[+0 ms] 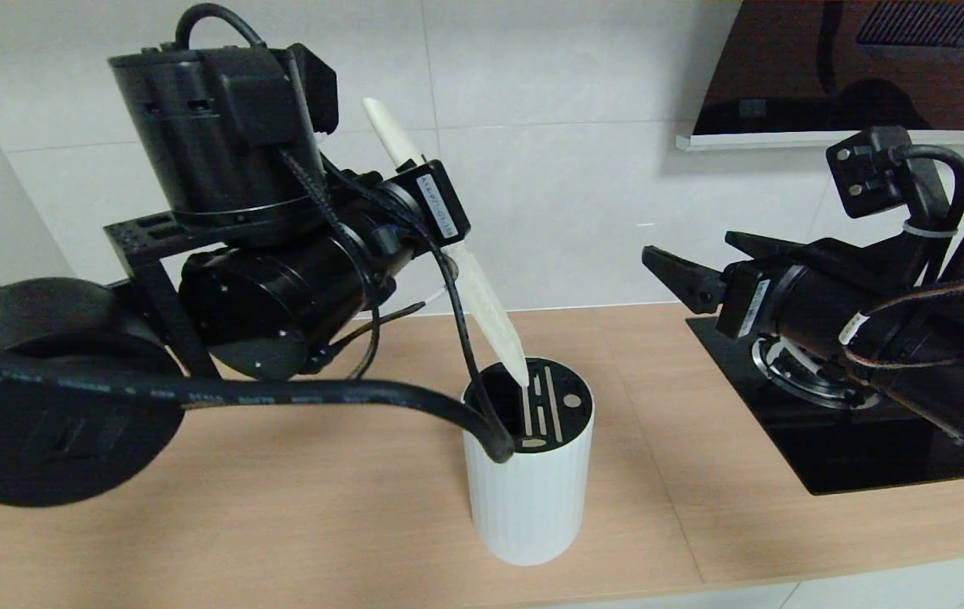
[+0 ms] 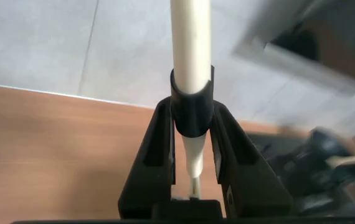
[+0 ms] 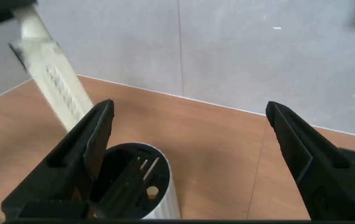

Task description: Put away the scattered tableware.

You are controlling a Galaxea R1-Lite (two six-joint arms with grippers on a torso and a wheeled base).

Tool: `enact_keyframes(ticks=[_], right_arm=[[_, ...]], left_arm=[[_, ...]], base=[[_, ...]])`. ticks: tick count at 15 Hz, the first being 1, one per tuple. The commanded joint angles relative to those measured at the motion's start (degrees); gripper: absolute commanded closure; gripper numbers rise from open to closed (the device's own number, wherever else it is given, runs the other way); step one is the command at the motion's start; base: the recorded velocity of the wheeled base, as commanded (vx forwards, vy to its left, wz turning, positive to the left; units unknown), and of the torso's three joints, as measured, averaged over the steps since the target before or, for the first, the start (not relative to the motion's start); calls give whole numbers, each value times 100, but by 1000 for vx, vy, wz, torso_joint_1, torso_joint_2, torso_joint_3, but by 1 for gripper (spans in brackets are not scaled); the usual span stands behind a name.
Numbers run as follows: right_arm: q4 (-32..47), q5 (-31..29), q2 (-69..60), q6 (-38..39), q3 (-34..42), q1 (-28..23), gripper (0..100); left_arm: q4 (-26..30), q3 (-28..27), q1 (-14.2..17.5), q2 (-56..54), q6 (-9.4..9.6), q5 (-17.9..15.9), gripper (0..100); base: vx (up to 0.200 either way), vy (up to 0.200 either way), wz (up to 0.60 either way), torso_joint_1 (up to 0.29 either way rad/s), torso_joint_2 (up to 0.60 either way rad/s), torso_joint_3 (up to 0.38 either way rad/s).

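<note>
Cream-white serrated knife, slanted, with its tip at the slotted black top of the white ribbed cylindrical holder on the wooden countertop. The left gripper is clamping it by the handle, probably to steer the blade into a slot. The right gripper is hovering wide open, well apart, leaving room.

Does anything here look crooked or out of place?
Only the cream knife: clamped in the left gripper, it leans at a slant, its tip just at the slotted top of the white holder, which stands upright. Nothing is spilled.
</note>
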Motion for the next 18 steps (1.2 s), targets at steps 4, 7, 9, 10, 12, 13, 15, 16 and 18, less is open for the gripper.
enact_keyframes(ticks=[4, 7, 9, 10, 12, 13, 15, 16, 18], right_arm=[[-9, -11, 110, -18, 10, -13, 0], [-9, -28, 110, -106, 36, -13, 0], [-18, -37, 137, -106, 45, -13, 0], [-18, -37, 145, -115, 45, -13, 0], [-18, -37, 145, -115, 45, -13, 0], [-18, -37, 145, -115, 45, -13, 0], [-18, -37, 145, -115, 45, -13, 0], [-18, -37, 145, -115, 54, -13, 0], [-18, -37, 145, -115, 63, -13, 0]], left_arm=[[-1115, 802, -400, 86, 1344, 609, 100], [-1432, 873, -461, 262, 1598, 917, 100], [-1546, 820, -497, 367, 1590, 1014, 100], [-1572, 820, -532, 376, 1590, 1022, 100], [-1572, 829, -558, 437, 1590, 1022, 100], [-1572, 829, -576, 516, 1572, 1022, 100], [-1581, 837, -576, 736, 1546, 1040, 100], [-1590, 837, -576, 842, 1537, 1049, 100], [-1687, 837, -576, 930, 1537, 1049, 100]], base=[[0, 0, 0, 0, 0, 0], [0, 0, 0, 0, 0, 0], [0, 0, 0, 0, 0, 0], [0, 0, 0, 0, 0, 0], [0, 0, 0, 0, 0, 0], [0, 0, 0, 0, 0, 0], [0, 0, 0, 0, 0, 0], [0, 0, 0, 0, 0, 0], [0, 0, 0, 0, 0, 0]])
